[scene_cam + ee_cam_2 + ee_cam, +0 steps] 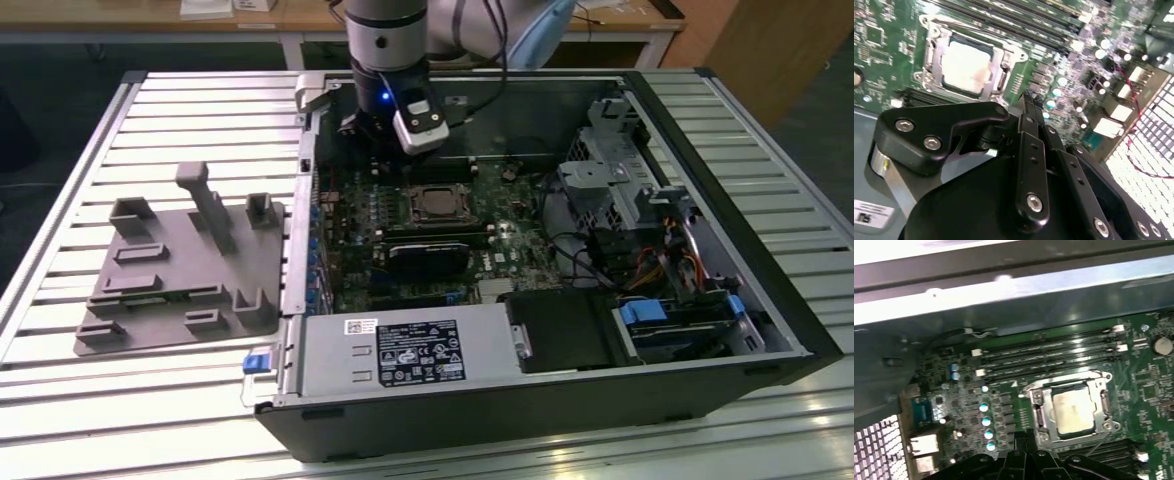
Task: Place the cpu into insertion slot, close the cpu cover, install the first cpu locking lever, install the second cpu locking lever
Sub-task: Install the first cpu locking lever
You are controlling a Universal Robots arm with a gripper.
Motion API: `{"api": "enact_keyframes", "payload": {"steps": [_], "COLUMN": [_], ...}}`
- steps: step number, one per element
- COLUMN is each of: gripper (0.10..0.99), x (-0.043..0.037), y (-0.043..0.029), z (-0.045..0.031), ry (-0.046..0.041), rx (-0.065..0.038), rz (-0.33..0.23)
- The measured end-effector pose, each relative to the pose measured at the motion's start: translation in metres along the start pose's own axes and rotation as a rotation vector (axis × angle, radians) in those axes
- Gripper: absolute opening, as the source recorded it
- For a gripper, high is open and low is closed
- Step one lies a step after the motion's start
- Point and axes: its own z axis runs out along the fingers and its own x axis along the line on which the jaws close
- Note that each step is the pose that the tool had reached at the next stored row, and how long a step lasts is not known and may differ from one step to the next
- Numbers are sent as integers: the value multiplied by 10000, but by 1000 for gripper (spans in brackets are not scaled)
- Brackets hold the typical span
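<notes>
Silver-tan cpu [1072, 410]: seated in insertion slot [1043, 416] on green board [1149, 390], cpu cover [1074, 385] lowered over it. Gripper [1024, 436]: pinched together, empty, near socket's edge. Step judged: first locking lever, demanding fine tip placement.

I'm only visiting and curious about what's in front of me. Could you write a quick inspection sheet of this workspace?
Surface: slatted metal table carrying an open computer case.
Job's things: the cpu sits in the insertion slot; the cpu cover lies down around it.
Clutter: a grey moulded tray beside the case, on the exterior view's left.
Gripper: the gripper is shut, holds nothing, and hangs over the green motherboard beside the slot.
Cables: orange and red wires inside the case; a black cable along the arm.
Surroundings: a wooden desk behind the table.
</notes>
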Motion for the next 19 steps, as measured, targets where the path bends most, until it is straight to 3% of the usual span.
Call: {"api": "enact_keyframes", "payload": {"steps": [3,5,10,17,19], "gripper": [102,102,102,102,102], "x": [59,82,108,113,113], "y": [-12,-16,-21,-22,-22], "z": [-3,-4,-5,-6,-5], "ry": [31,74,174,336,376], "rx": [-164,-392,-1083,-2177,-2434], "rz": [-8,-9,-4,-14,-19]}}
